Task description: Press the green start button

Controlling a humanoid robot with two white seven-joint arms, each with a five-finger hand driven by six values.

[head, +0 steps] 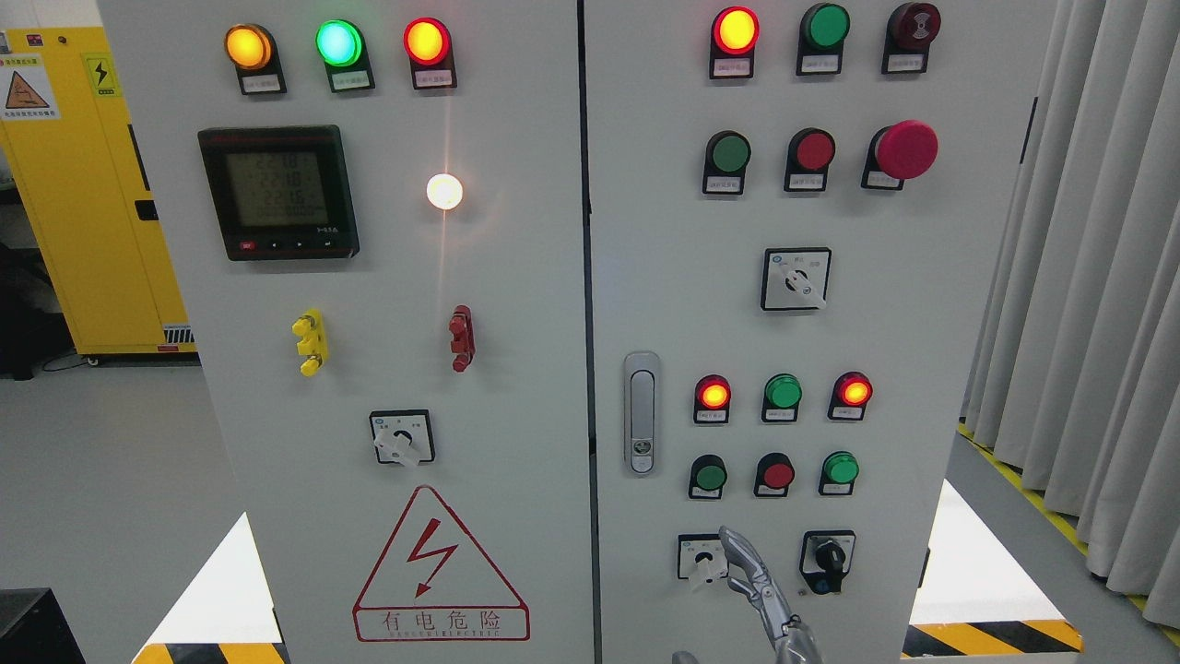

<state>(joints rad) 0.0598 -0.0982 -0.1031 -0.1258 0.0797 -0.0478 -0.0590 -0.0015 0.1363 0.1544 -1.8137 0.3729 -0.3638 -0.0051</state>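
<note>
You face a brightly, evenly lit pale grey metal cabinet [516,304]; its round white indicator lamp [444,192] flares into a vertical streak, the glowing red and amber lamps bloom, and focus stays sharp throughout.

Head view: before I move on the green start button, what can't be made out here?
- Small labels under the buttons, e.g. below the lower green button: print too small to read, so the start button can't be confirmed.
- Right hand: only fingers show; palm and arm are cut off by the bottom edge.
- Left hand: out of frame.
- Meter display: digits too faint.
</note>
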